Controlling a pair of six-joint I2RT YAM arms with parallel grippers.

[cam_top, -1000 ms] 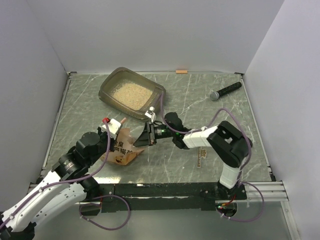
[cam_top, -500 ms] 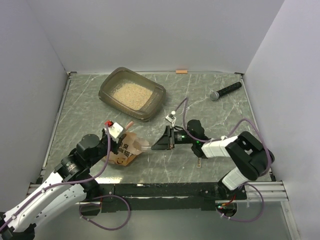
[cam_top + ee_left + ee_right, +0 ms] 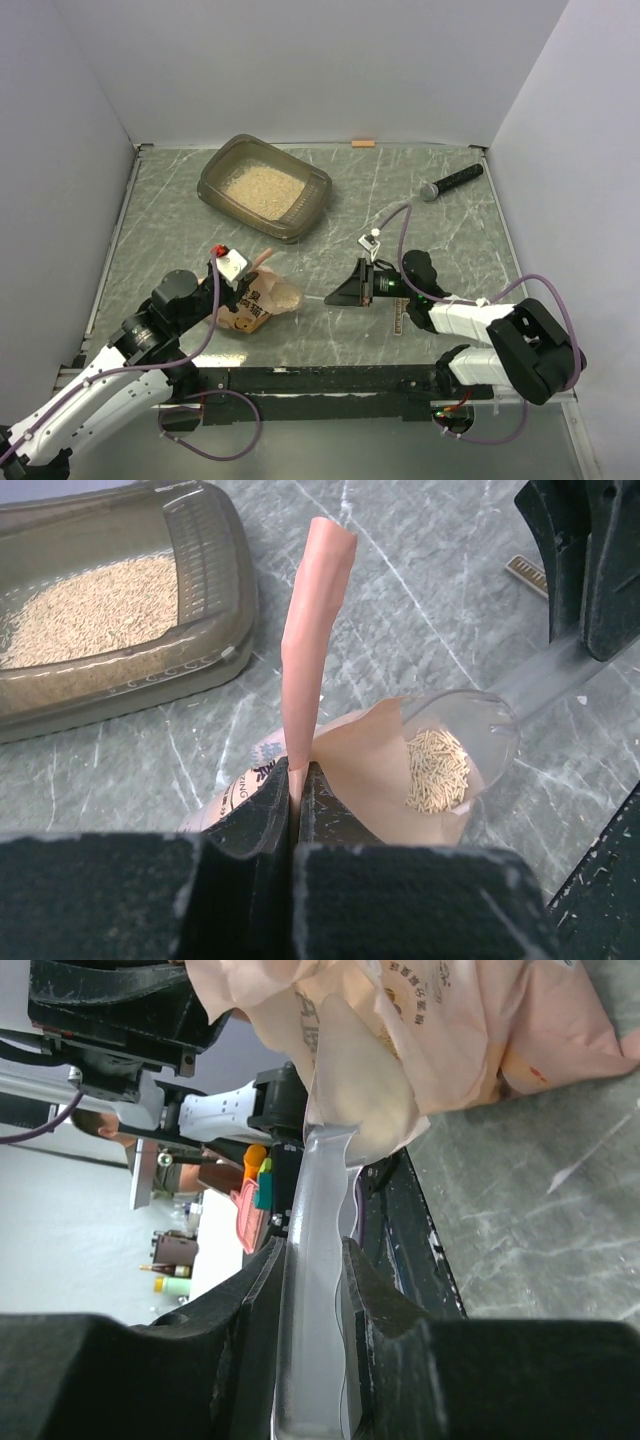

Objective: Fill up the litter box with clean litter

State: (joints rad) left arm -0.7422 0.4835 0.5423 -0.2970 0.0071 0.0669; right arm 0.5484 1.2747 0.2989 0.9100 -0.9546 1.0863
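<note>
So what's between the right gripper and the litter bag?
A clear scoop: the right gripper is shut on its handle, and its bowl, with some litter, sits in the open bag. The left wrist view shows it.

Litter box (image 3: 209,189) back left, pouch (image 3: 262,298) before it, scoop (image 3: 488,726) seemingly inside pouch
</note>
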